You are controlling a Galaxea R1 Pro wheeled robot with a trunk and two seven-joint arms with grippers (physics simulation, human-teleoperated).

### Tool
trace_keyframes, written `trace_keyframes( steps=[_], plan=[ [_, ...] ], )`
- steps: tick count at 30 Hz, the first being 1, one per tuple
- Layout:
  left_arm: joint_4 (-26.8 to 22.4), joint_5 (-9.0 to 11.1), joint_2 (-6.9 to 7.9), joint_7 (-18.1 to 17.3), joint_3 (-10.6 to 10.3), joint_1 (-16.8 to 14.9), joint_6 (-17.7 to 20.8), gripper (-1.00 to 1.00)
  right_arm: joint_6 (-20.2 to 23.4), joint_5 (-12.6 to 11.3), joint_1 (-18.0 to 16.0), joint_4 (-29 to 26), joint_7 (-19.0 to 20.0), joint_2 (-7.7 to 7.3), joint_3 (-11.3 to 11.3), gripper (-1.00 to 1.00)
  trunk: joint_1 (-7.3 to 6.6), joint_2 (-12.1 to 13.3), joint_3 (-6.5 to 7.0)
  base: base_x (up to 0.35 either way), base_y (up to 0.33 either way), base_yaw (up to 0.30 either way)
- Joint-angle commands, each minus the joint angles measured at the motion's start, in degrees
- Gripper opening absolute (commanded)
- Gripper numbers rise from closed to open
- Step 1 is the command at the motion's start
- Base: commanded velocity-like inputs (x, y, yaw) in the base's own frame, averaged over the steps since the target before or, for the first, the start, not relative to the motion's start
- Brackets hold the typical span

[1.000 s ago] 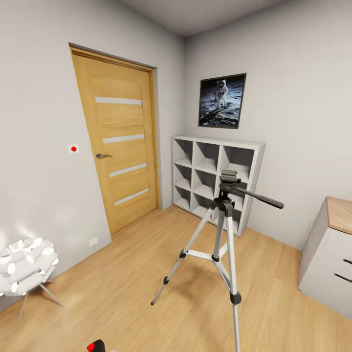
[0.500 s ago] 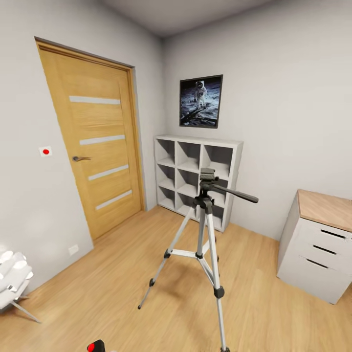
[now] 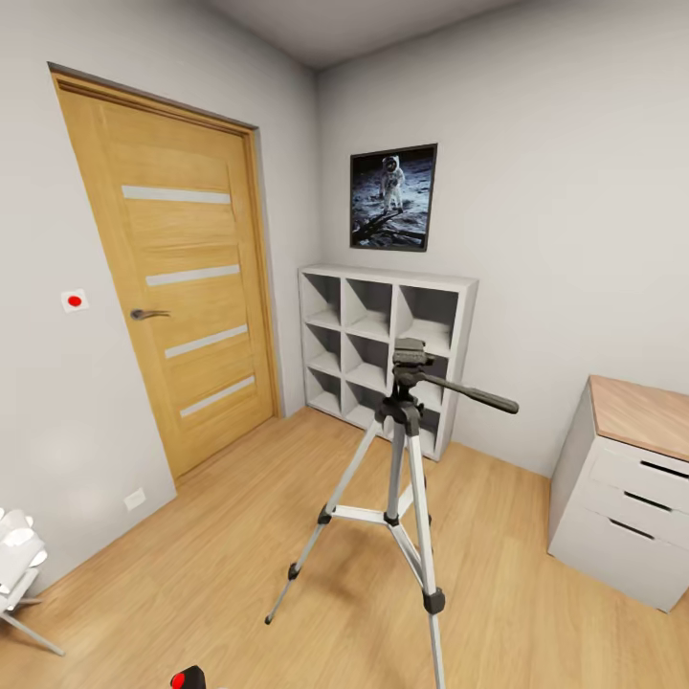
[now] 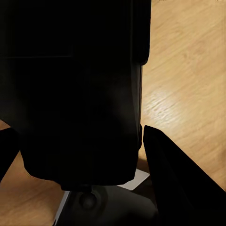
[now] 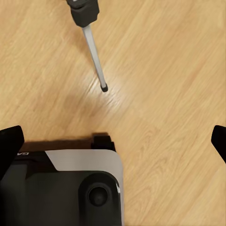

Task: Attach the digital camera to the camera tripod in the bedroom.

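Now, status:
View shift: the whole head picture has slid over the last second. The white lamp is nearly off the edge and more of the desk shows. That is the robot turning, not the things moving.
Unmoved in frame: the digital camera, red button up, sits at the same low spot in the head view, so I judge it rides with the arm.
Left gripper: closed around the camera; the black body fills the gap between its fingers and touches one of them.
Right gripper: fingers wide apart, nothing between them.
Camera tripod: upright, head bare, well ahead of both grippers, now roughly centred in front of the shelf.
Task meaning: the approach is lining up; mounting is not begun.
Head view extra: the tripod's head and pan handle, plus the door.
Right wrist extra: a tripod foot on the floor, past the open fingers.
Left wrist extra: the grip itself.
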Motion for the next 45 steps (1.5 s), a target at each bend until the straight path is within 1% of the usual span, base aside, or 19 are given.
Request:
trace_keyframes(
  steps=[1,30,45],
  plan=[
    [0.0,0.2,-0.02,0.2,-0.5,-0.1,0.2,-1.0,-0.1,-0.1,-0.1,0.1,-0.1,-0.01,0.0,1.0,0.01,-0.1,-0.08,0.027,0.0,0.0],
    [0.0,0.2,-0.06,0.3,-0.5,-0.1,0.4,-1.0,-0.1,-0.1,-0.1,0.1,-0.1,-0.04,0.0,1.0,0.01,-0.1,-0.08,0.002,0.0,0.0],
    [-0.1,0.2,-0.85,0.3,-0.6,-0.1,-0.5,-1.0,-0.1,-0.1,-0.1,0.1,-0.1,-0.04,0.0,1.0,0.01,-0.1,-0.08,0.0,0.0,0.0]
  ],
)
